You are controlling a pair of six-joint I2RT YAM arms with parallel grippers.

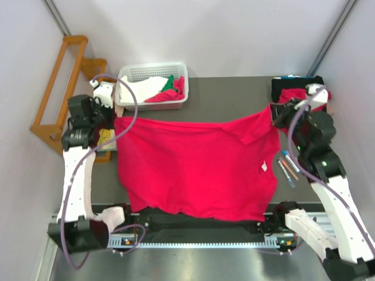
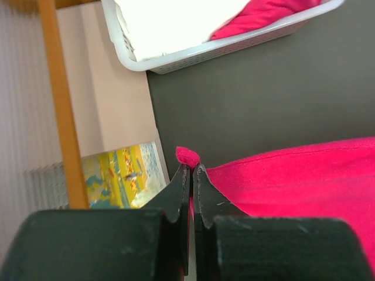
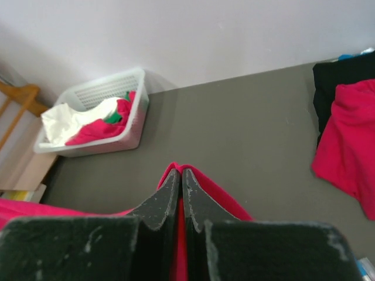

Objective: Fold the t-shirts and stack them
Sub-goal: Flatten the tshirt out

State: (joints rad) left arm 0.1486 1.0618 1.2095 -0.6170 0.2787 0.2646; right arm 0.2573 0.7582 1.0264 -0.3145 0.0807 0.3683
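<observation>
Crimson t-shirt [image 1: 193, 167]: held spread over the dark table [image 1: 234, 93], stretching between and below both grippers. Far corners: the left gripper [image 2: 192, 171] is pinching one, jaws clamped on cloth; the right gripper [image 3: 180, 173] is pinching the other likewise. Handling, as judged: moving both corners together is likely laying the shirt out flat.

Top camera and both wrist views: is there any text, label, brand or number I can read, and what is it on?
None can be read.
White tag on the spread t-shirt: too small to read.
Yellow printed sheet beside the table: colourful print, blurred, no legible words.
Pens by the right arm: markings too small.
</observation>
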